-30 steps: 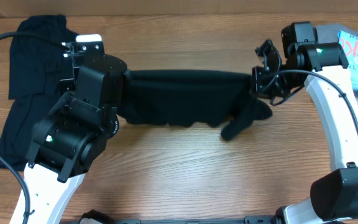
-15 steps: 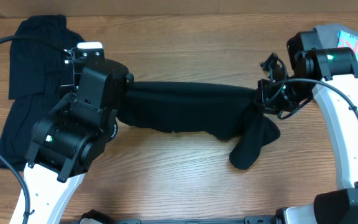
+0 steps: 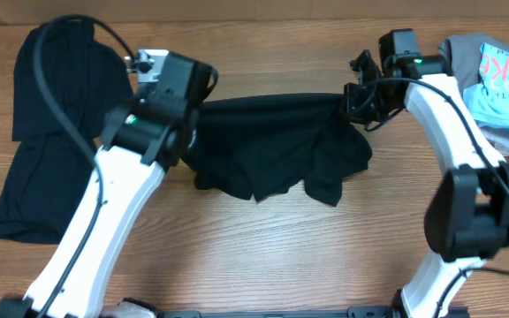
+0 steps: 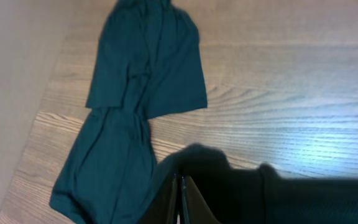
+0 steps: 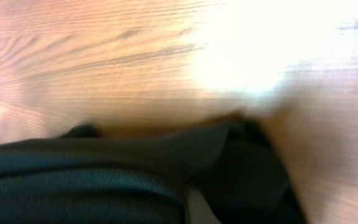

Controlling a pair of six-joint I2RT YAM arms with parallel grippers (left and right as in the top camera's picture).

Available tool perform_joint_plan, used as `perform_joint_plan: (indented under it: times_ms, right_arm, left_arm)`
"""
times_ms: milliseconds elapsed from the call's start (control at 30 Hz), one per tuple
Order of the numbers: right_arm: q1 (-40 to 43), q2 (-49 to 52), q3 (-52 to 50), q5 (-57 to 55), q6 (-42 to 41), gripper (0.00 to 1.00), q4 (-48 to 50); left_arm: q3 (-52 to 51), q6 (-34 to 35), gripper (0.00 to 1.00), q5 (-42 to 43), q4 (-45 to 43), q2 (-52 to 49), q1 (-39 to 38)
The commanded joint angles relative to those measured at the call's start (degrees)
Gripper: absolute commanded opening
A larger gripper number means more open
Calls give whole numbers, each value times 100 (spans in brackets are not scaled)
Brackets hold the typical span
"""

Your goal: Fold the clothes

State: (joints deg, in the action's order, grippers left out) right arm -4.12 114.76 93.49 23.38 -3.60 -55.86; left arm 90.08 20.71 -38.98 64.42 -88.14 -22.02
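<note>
Two tools, both pinched tight on the black garment (image 3: 281, 146): left tool (image 4: 180, 194) at one end, right tool (image 3: 355, 102) at the other, cloth sagging onto the tabletop (image 3: 281, 247) between them. More black clothes (image 3: 51, 132) lie far left.

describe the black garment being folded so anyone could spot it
Look at the middle of the wooden table. A floppy black fabric garment hangs stretched between the left end effector and the right end effector. Unlike the black clothes lying flat at the left edge, it is gripped at both ends.
</note>
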Motion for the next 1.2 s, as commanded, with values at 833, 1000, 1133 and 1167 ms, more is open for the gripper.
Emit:
perform_joint_plan:
  times_ms: [833,1000,1133,1167]
  right_arm:
    - [-765,184,1449,-131,-114,83,-1757]
    - [-1462,184,1016,-688,-116,75,-1626]
    - [-1967,184,509,-1386,-208,68,-1198]
    - [-2057,186,391,-1539,-299,67,-1106]
  left_arm:
    - [66,111,4,533,-1032,-1252,660]
    - [66,90,4,754,-1211,-1259,774]
    - [66,4,4,752,-1314,-1259,776]
    - [66,4,4,752,-1331,-1259,776]
